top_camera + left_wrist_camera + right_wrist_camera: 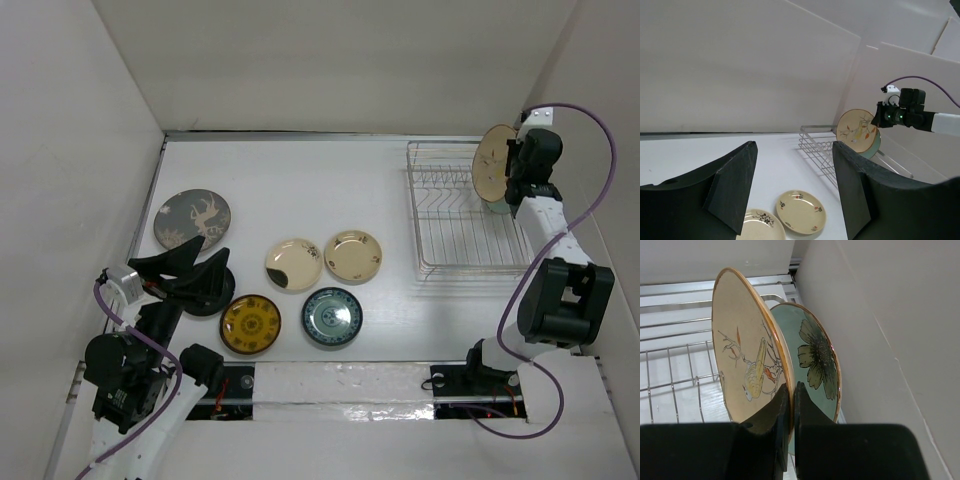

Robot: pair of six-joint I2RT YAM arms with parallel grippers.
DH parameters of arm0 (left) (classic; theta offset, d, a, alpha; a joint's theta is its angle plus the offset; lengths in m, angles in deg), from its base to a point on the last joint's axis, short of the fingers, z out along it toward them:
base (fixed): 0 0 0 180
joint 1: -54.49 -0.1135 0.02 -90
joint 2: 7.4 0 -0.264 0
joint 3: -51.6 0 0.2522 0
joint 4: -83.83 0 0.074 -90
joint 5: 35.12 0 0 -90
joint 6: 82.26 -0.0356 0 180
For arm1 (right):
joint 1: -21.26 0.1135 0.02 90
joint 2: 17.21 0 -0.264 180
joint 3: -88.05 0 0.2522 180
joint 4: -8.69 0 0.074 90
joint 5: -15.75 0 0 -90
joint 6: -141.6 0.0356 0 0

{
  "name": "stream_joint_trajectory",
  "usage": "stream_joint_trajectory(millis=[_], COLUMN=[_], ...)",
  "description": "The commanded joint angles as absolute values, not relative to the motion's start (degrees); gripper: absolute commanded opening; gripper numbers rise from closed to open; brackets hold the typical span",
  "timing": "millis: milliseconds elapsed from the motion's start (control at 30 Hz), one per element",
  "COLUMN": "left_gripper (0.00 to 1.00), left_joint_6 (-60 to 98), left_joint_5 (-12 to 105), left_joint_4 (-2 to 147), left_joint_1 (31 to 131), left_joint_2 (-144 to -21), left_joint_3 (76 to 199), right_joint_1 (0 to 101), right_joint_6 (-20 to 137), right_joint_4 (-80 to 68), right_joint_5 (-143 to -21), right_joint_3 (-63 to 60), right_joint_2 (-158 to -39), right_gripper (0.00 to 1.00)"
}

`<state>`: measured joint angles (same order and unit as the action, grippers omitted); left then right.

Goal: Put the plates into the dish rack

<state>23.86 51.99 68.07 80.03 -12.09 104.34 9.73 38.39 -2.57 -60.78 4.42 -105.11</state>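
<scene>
While the right gripper [791, 387] clamps the rim of the cream bird plate [747, 355], upright at the right end of the dish rack [455, 215] beside a standing green flower plate [817, 360], the left gripper [198, 265] hangs spread over the black plate [215, 298].

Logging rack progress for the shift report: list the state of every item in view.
right hand: shut on bird plate
bird plate: upright, held at dish rack
green flower plate: upright in dish rack
left hand: open, empty
deer plate, cream plates, yellow plate, blue-green plate, black plate: flat on table
</scene>
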Motion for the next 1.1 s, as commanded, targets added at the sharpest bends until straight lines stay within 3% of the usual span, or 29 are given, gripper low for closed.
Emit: stream_joint_trajectory(millis=[0, 433, 1067], left_gripper=[0.59, 0.59, 0.59], left_joint_6=[23.65, 23.74, 23.82], left_joint_5=[51.81, 51.63, 51.72], left_joint_4=[70.42, 70.42, 70.42], left_joint_1=[80.42, 80.42, 80.42], left_joint_2=[-12.06, -11.97, -11.36], left_joint_3=[104.82, 104.82, 104.73], right_joint_1=[10.44, 9.92, 12.73], right_joint_6=[37.1, 32.61, 29.54], right_joint_4=[9.34, 8.9, 11.27], right_joint_5=[-54.4, -51.05, -50.17], right_joint_3=[0.03, -4.2, 5.72], right_joint_2=[-101.77, -100.53, -103.87], right_gripper=[0.0, 0.0, 0.0])
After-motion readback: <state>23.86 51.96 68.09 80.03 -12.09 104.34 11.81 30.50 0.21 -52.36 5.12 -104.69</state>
